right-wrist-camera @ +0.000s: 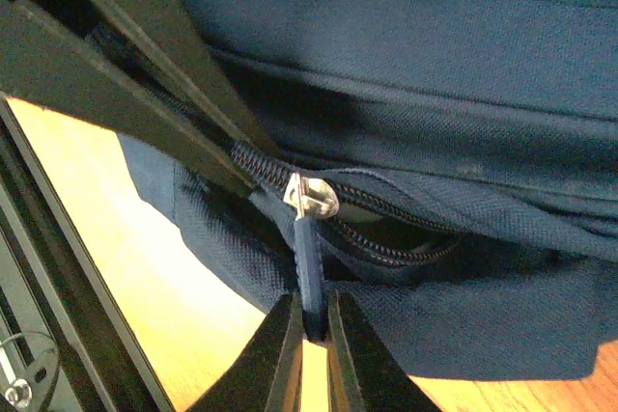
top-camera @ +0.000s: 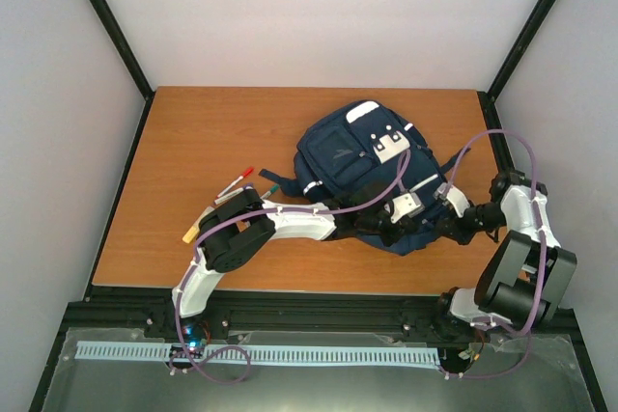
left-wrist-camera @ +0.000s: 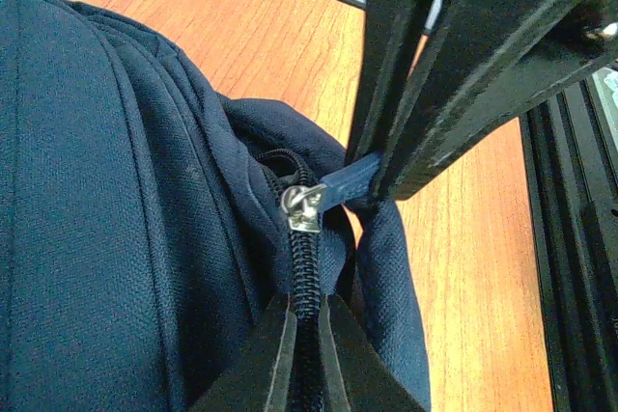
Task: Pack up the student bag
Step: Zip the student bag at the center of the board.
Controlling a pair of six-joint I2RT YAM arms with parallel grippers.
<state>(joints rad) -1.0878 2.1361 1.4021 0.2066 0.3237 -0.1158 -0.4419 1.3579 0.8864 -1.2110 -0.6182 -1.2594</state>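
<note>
One large navy-blue fabric backpack [top-camera: 352, 156], lying right of centre on wooden worktop [top-camera: 203, 132]; left end effector [left-wrist-camera: 307, 344] pinched narrow on zip seam [left-wrist-camera: 302, 272]; right end effector [right-wrist-camera: 311, 327] clamped on blue fabric zip pull [right-wrist-camera: 307, 253].

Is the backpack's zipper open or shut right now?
Partly open: on one side of the slider the zipper gapes; on the other its teeth are meshed.

Student bag [top-camera: 357, 156] cut off by both wrist views' edges, its near edge under both arms [top-camera: 290, 222] from above, end of the zipper pull [right-wrist-camera: 307, 258] buried in the right claw [right-wrist-camera: 311, 330], pens [top-camera: 235, 181] left of the bag partly covered
</note>
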